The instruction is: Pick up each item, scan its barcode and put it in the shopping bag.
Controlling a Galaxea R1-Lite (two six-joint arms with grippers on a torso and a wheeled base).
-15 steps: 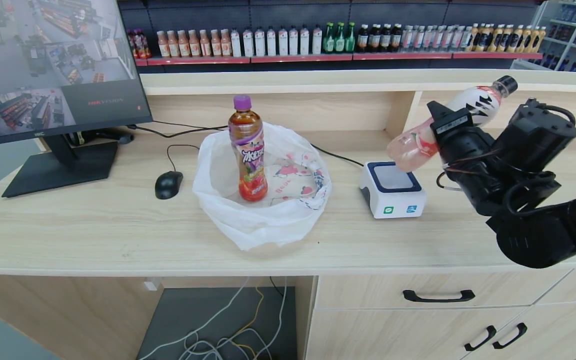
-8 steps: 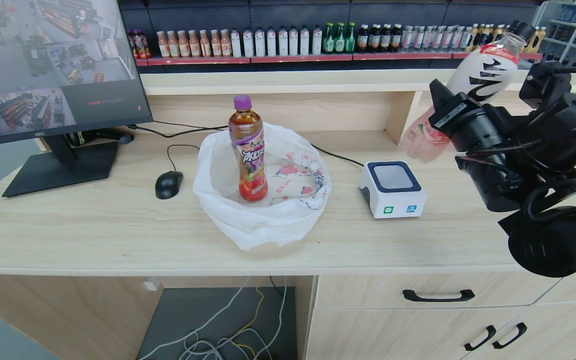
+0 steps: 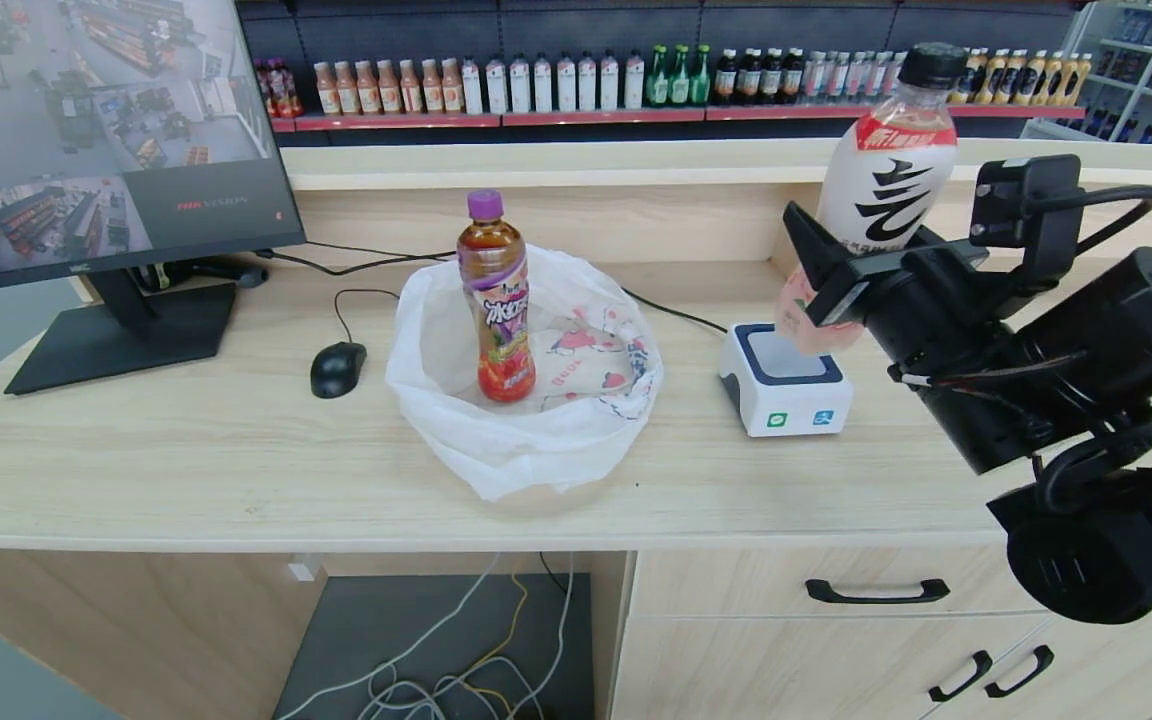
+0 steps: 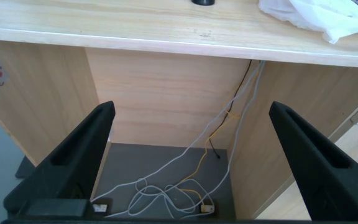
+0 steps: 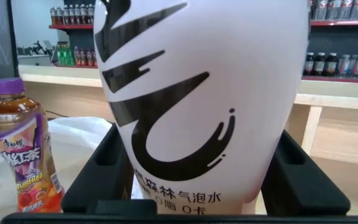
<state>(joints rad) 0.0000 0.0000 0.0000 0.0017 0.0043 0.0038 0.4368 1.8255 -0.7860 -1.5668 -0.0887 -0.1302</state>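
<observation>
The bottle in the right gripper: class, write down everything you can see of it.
The bottle looks like clear plastic: black cap, red band under the neck, white wrap with a bold black brushstroke mark, pinkish lower body. It stands nearly upright, off the counter, its base just over the scanner. The right gripper clamps its lower part.
</observation>
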